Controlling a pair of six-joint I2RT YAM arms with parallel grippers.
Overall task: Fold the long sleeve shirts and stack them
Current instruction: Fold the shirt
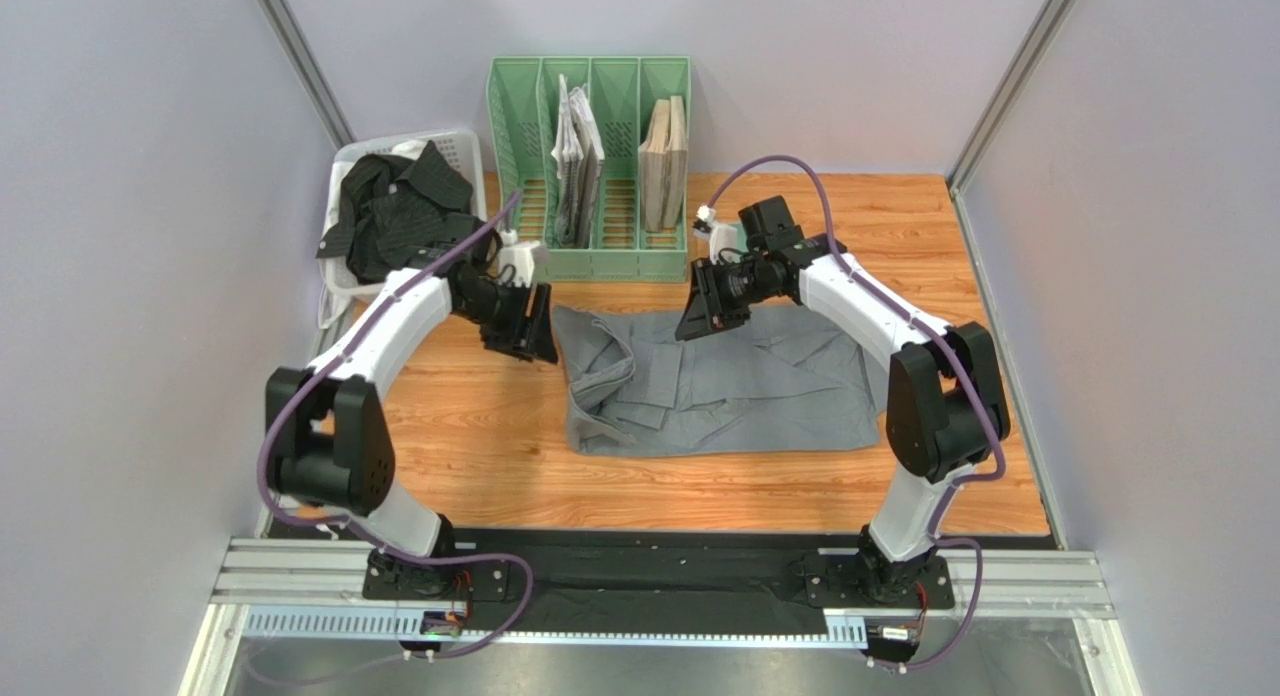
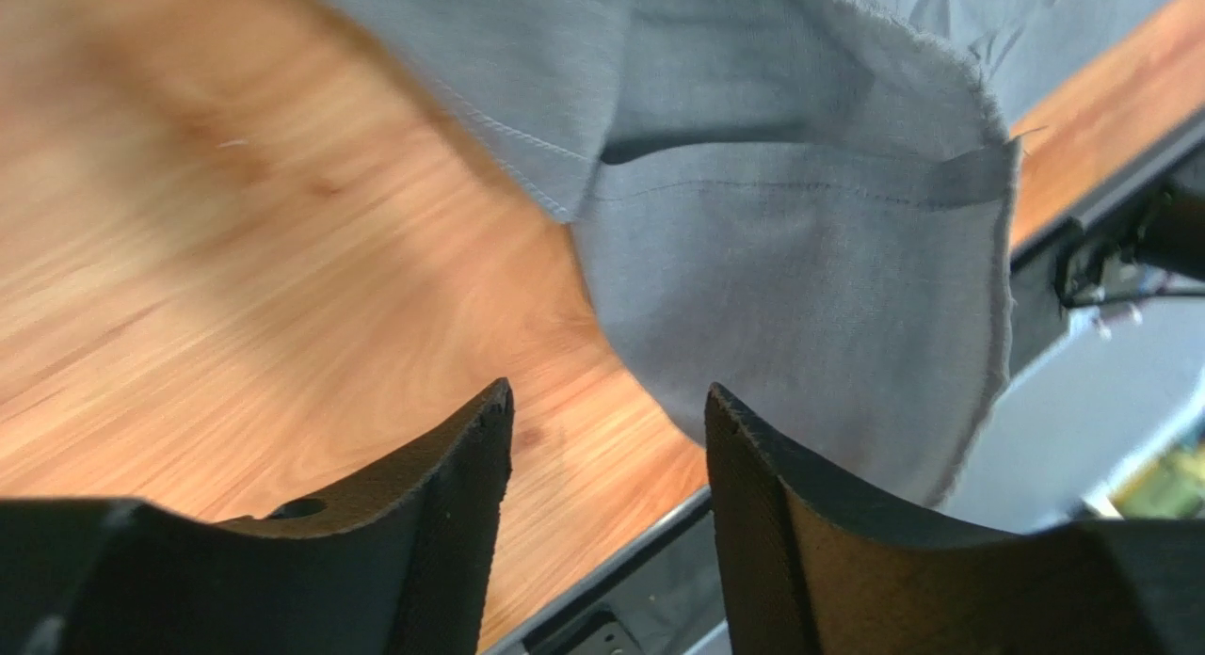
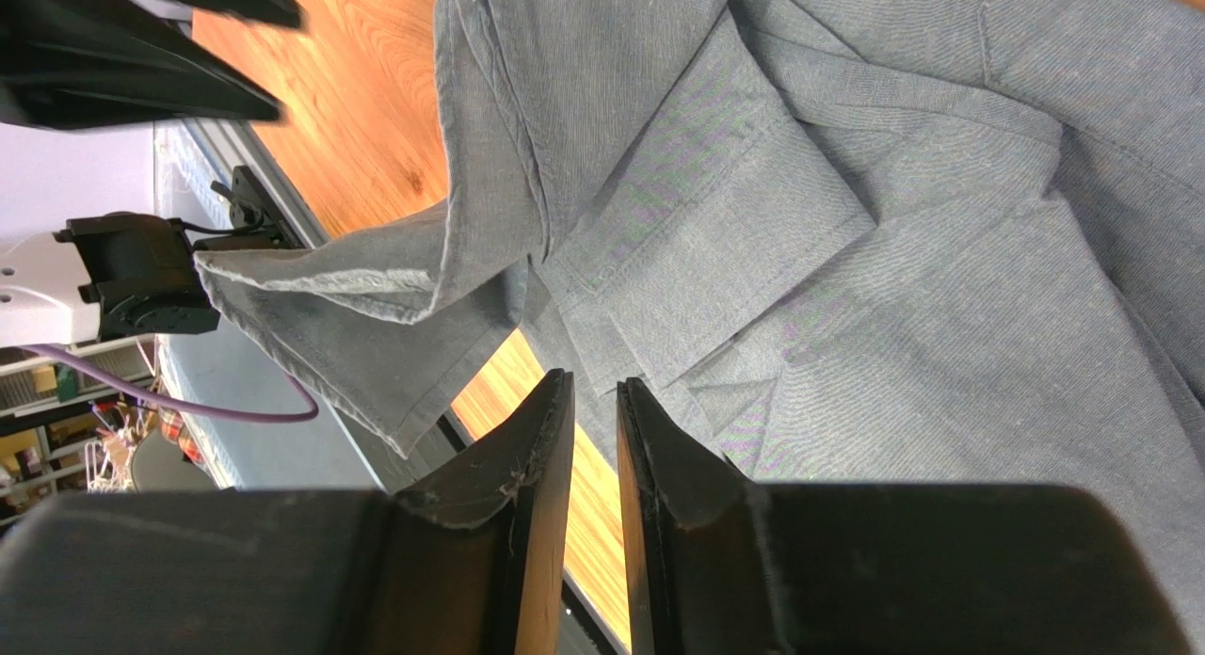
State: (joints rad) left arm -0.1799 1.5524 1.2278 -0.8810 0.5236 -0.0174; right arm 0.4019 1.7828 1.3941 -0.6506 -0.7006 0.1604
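Observation:
The mid-grey long sleeve shirt (image 1: 721, 381) lies spread and rumpled on the wooden table, with its left part folded over in loose layers. The black striped shirt (image 1: 394, 209) is bunched in a white basket at the back left. My left gripper (image 1: 526, 329) hovers at the grey shirt's far left corner, open and empty. In the left wrist view it (image 2: 608, 401) is just above a curved shirt edge (image 2: 792, 260). My right gripper (image 1: 703, 314) hovers over the shirt's far edge. In the right wrist view it (image 3: 594, 387) is only a narrow slit open and empty above the folded cloth (image 3: 849, 260).
A green slotted file rack (image 1: 589, 156) holding folded shirts stands at the back centre, just behind both grippers. The white basket (image 1: 451, 138) sits beside it at the back left. Grey walls close in both sides. A black strip and metal rail run along the near edge.

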